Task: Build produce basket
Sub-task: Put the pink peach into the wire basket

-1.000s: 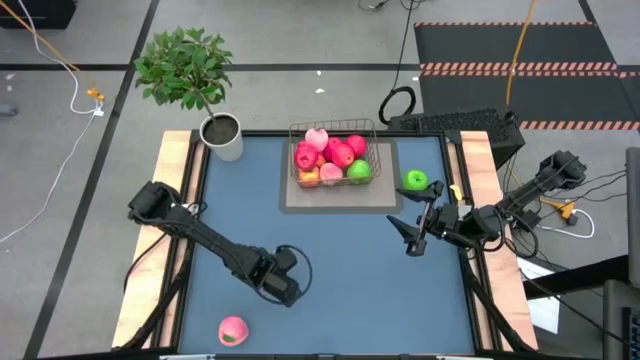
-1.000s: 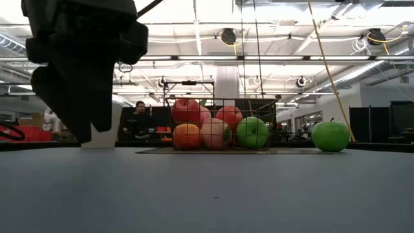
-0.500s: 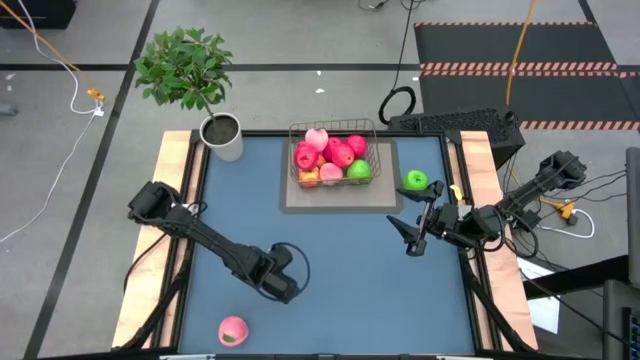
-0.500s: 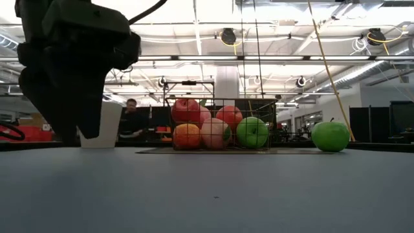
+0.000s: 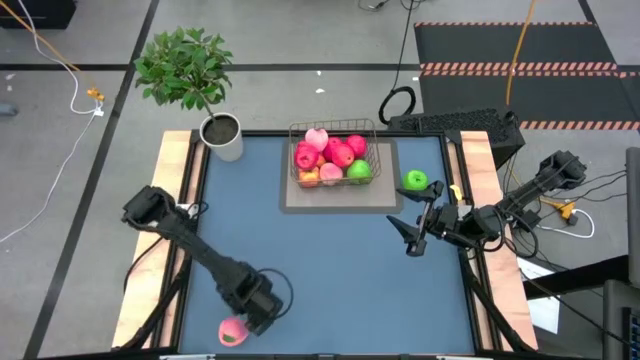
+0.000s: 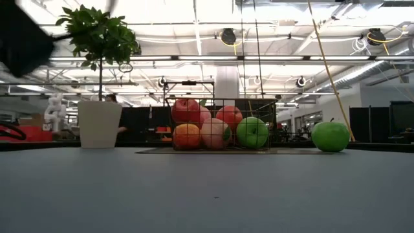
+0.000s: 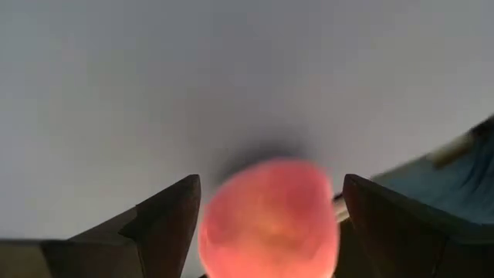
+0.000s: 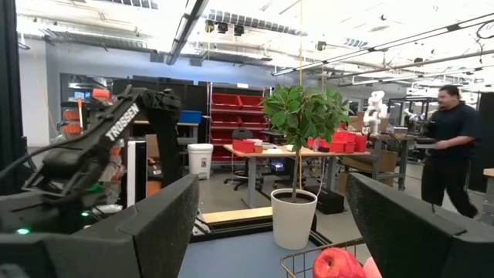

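basket (image 5: 334, 160): grey wire mesh, upright on a grey mat at the table's far side, holding a heap of red, pink, orange and green fruit.
green apple (image 5: 415, 181): loose on the table, just right of the mat.
peach (image 5: 232, 332): pink, alone at the near-left edge.

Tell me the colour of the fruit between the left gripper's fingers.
Pink-red peach, clearest in the left wrist view.
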You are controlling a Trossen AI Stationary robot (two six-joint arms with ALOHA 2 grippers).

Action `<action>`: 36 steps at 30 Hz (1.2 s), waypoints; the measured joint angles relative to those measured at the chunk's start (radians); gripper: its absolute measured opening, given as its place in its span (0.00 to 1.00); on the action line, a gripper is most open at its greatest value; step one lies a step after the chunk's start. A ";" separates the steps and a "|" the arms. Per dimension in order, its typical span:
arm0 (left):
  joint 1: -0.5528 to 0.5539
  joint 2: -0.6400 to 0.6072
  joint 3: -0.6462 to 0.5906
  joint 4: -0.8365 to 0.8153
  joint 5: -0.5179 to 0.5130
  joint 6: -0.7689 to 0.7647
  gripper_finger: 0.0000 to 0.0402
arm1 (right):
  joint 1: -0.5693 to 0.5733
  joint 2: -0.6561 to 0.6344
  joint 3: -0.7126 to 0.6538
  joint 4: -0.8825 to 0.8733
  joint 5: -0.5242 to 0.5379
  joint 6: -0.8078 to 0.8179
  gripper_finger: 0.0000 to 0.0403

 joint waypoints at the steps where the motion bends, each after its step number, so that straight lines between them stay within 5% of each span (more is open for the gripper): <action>1: -0.020 0.000 0.000 0.000 0.000 -0.008 0.78 | 0.000 0.000 0.000 0.000 0.000 0.000 0.79; 23: -0.217 -0.001 0.000 0.047 -0.022 -0.091 0.83 | 0.000 0.000 0.000 0.000 0.000 -0.004 0.79; 36: -0.284 -0.004 0.002 0.016 -0.043 -0.088 0.63 | 0.000 0.000 0.000 0.000 0.000 -0.004 0.79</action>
